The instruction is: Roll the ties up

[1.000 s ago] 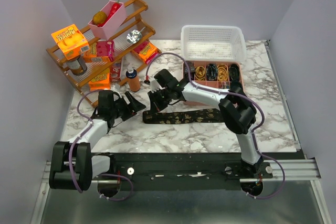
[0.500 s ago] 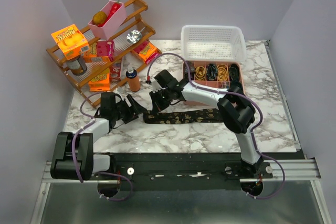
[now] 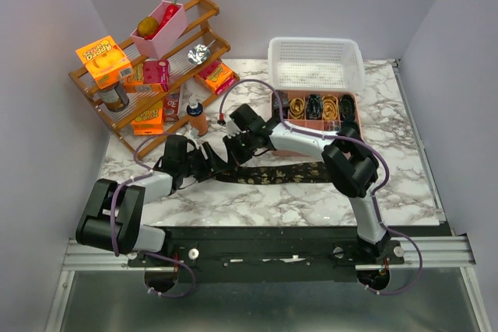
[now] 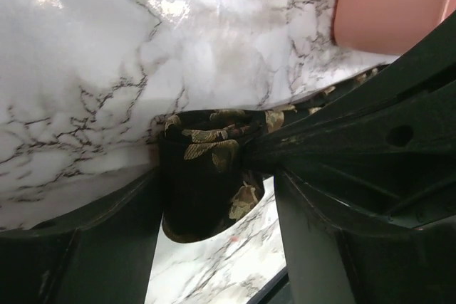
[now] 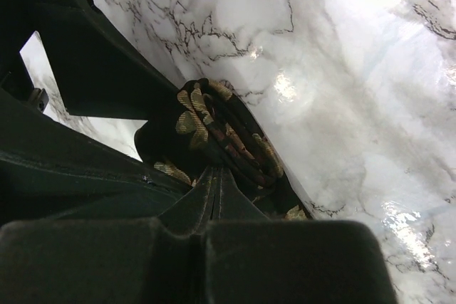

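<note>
The left tool (image 3: pixel 212 159) is standing spread around the tie (image 4: pixel 203 183) coil; the right tool (image 5: pixel 214 190), pressed together, is beside it. The orange carton (image 3: pixel 103 60) lettering is unreadable.

tie (image 3: pixel 272 172) lies across mid worktop (image 3: pixel 311 200), rolled end at its left | tray (image 3: pixel 313 123) behind tie | basket (image 3: pixel 315 64) behind tray | rack (image 3: pixel 208 7) back left | bottle (image 3: pixel 198 120) before rack

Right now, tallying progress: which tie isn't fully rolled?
The tie lying flat on the table before the pink box; only its left end is coiled. The others sit coiled inside it.
</note>
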`<act>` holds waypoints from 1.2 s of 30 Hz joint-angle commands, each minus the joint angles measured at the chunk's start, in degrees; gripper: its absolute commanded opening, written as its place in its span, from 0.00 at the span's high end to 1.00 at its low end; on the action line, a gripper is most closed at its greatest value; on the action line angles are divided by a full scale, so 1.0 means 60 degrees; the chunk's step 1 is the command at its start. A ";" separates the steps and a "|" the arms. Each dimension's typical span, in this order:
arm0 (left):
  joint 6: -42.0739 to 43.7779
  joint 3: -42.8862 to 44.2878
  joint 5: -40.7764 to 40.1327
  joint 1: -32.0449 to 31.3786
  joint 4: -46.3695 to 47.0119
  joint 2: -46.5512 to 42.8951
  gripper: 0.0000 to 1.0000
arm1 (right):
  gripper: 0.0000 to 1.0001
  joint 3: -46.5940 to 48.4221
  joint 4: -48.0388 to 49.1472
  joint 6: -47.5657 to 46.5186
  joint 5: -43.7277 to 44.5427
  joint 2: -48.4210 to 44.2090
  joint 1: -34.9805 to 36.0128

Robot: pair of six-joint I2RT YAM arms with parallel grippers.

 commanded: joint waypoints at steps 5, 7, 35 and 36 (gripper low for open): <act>-0.0481 -0.0848 -0.0492 -0.0130 0.1931 0.0488 0.36 | 0.99 -0.0388 -0.0250 -0.0074 0.0370 0.0281 0.0023; -0.0554 -0.1009 -0.0507 -0.0145 0.2458 0.0430 0.39 | 0.99 -0.0403 -0.0264 -0.0074 0.0370 0.0295 0.0023; 0.1261 -0.0147 -0.1736 -0.0291 -0.0322 -0.1123 0.77 | 0.99 -0.0096 -0.0293 -0.0089 0.0692 0.0075 -0.0168; 0.1320 -0.0088 -0.1868 -0.0320 -0.0671 -0.1181 0.77 | 0.99 -0.0052 -0.0322 -0.0089 0.0678 0.0105 -0.0168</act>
